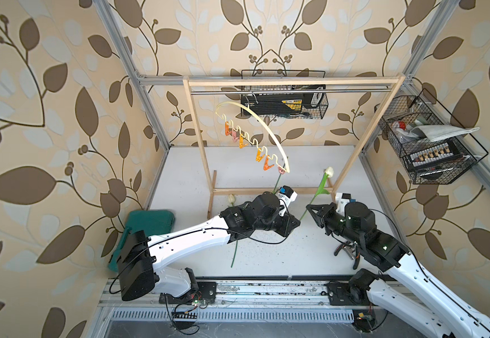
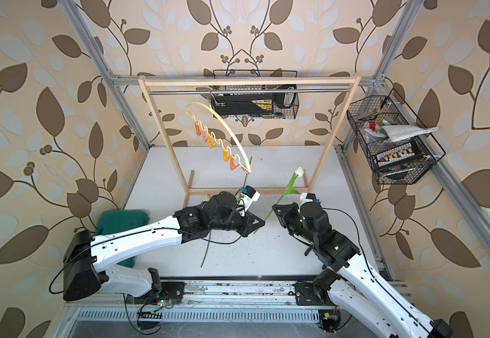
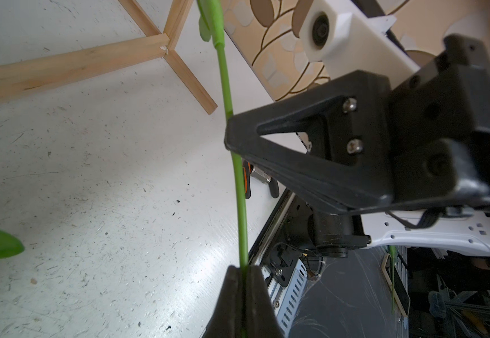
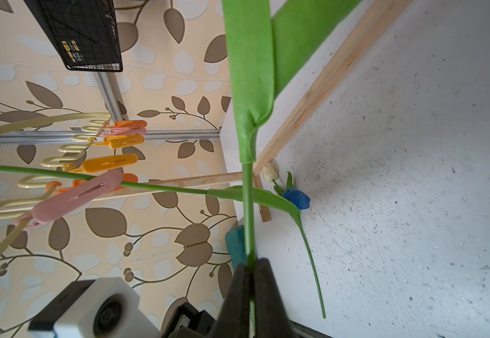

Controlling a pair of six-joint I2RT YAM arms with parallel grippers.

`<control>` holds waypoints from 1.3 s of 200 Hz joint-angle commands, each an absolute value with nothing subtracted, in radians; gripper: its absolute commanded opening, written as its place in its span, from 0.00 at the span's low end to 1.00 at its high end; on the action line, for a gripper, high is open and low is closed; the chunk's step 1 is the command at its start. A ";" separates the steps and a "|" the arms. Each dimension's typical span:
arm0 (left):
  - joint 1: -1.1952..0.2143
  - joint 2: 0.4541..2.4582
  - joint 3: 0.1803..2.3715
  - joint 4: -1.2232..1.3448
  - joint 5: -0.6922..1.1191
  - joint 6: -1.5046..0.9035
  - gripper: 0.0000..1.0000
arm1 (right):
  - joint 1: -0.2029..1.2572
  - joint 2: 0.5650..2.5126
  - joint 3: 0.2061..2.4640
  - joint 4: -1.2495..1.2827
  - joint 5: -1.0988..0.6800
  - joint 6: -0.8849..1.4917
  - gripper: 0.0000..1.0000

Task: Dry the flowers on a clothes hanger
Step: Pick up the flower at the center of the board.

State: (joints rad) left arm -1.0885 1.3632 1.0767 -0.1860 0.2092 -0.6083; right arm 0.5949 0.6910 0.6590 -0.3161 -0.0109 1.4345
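My left end effector (image 3: pixel 242 267) pinches the white tulip (image 3: pixel 239 187) by its stem, aloft near the clothes hanger (image 1: pixel 267 129). My right end effector (image 4: pixel 251 267) straddles that stem, but I cannot tell its grip. Confirm the left hold, then withdraw the right straight back, without bending the stem.

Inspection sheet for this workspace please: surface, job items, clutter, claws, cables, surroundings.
Surface: white table, scuffed, dark specks.
Job's things: hanger hooked on wooden rack rod; blue tulip clipped by its stem in pink clothespin; held white tulip off the table; lying white tulip on the table.
Clutter: green case at table edge; hand tool under right arm.
Claws: left claw shut on held white tulip's stem; right claw around same stem, grip unclear.
Cables: black cable hangs loose below left arm.
Surroundings: wire baskets on leaf-patterned walls.
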 commanded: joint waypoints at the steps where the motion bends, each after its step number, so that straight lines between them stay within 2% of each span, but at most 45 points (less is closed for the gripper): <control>1: -1.099 1.337 1.164 -0.311 0.171 -0.625 0.00 | 0.602 0.671 0.715 -0.378 -0.026 1.311 0.47; 16: -1.098 1.327 1.231 -0.460 0.145 -0.631 0.00 | 0.602 0.645 0.753 -0.502 -0.037 1.186 0.56; 37: -1.093 1.315 1.334 -0.666 0.133 -0.652 0.00 | 0.602 0.583 0.813 -0.695 -0.053 0.995 0.56; 65: -1.085 1.306 1.420 -0.844 0.196 -0.689 0.00 | 0.602 0.531 0.882 -0.835 -0.176 0.758 0.58; 75: -1.082 1.307 1.441 -0.887 0.219 -0.714 0.00 | 0.603 0.540 0.910 -0.889 -0.203 0.676 0.55; 86: -1.072 1.313 1.465 -0.947 0.240 -0.756 0.00 | 0.604 0.558 0.931 -0.943 -0.177 0.578 0.46; 94: -1.059 1.321 1.487 -0.996 0.264 -0.782 0.00 | 0.608 0.575 0.942 -0.968 -0.132 0.520 0.45; 127: -1.014 1.324 1.546 -1.091 0.400 -0.842 0.00 | 0.624 0.552 0.893 -0.793 -0.038 0.296 0.48; 152: -0.964 1.294 1.535 -1.068 0.549 -0.905 0.00 | 0.630 0.517 0.822 -0.576 -0.193 0.226 0.48; 167: -0.939 1.284 1.524 -1.056 0.639 -0.952 0.00 | 0.651 0.545 0.839 -0.512 -0.204 0.221 0.47; 187: -0.918 1.288 1.529 -1.085 0.733 -0.988 0.00 | 0.704 0.607 0.874 -0.467 -0.211 0.193 0.45; 202: -0.910 1.292 1.542 -1.112 0.782 -1.005 0.00 | 0.809 0.670 0.902 -0.462 -0.189 0.167 0.46; 237: -0.873 1.273 1.555 -1.147 0.859 -1.025 0.00 | 1.149 0.828 0.976 -0.514 0.115 0.053 0.45; 260: -0.834 1.258 1.543 -1.157 0.903 -1.035 0.00 | 1.206 0.875 0.998 -0.529 0.184 0.025 0.45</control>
